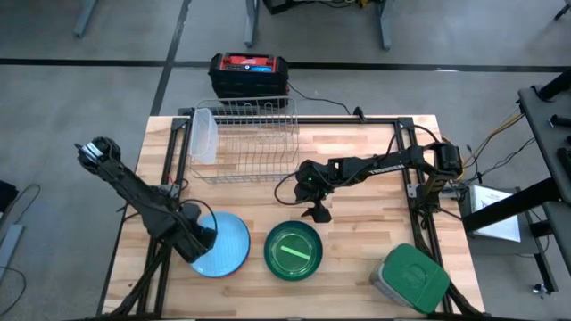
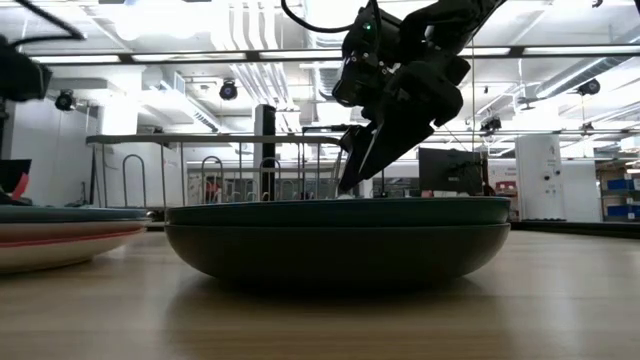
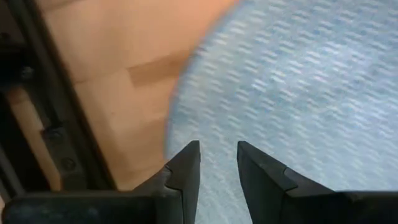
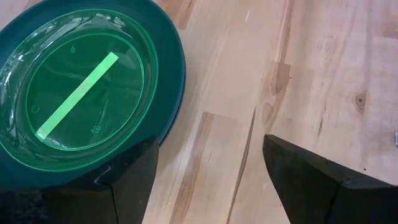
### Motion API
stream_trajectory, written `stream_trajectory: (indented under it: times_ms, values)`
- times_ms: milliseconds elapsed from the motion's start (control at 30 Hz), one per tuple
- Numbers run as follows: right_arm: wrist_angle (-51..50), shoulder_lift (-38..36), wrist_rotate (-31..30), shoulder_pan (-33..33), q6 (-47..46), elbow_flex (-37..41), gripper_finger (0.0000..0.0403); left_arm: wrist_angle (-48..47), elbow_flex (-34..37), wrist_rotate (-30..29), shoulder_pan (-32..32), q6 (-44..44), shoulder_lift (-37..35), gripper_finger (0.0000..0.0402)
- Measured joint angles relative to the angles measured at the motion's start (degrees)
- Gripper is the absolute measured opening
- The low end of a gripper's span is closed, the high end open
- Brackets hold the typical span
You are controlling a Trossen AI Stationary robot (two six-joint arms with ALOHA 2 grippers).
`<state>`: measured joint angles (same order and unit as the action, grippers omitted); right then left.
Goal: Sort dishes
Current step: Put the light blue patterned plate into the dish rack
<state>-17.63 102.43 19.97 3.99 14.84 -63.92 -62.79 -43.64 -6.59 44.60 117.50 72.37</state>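
A light blue plate (image 1: 227,245) lies at the table's near left, on top of another dish with a reddish rim (image 2: 60,238). My left gripper (image 1: 200,237) points straight down over the blue plate's left part (image 3: 298,81). Its fingers (image 3: 186,168) stand a narrow gap apart with nothing between them. To the right sits a dark green bowl (image 1: 293,251) with a clear green plate with a lime green strip across it lying in it. My right gripper (image 1: 315,212) hangs wide open just behind that bowl, slanting down over bare wood (image 4: 208,155).
A wire rack (image 1: 250,138) stands at the far middle with a clear dish (image 1: 203,134) leaning in its left end. A grey container with a green lid (image 1: 412,278) sits at the near right corner. Bare wood lies right of the bowl.
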Motion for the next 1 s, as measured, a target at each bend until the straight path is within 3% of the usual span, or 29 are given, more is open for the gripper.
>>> stream_trajectory:
  times_ms: [233, 533, 1000]
  values:
    - [0.5, 0.0, 0.0, 0.0, 0.1, 0.0, 0.0273, -12.5, -4.0, 0.3, 0.0, 2.0, 1.5, 0.0096]
    - [0.5, 0.0, 0.0, 0.0, -0.6, 0.3, 0.0284, -4.5, 4.1, 0.2, 0.0, 3.1, -3.0, 0.0096]
    - [0.6, 0.0, 0.0, 0.0, -0.9, 0.8, 0.0278, -1.4, 4.6, 2.8, -0.1, 6.7, -2.1, 0.0096]
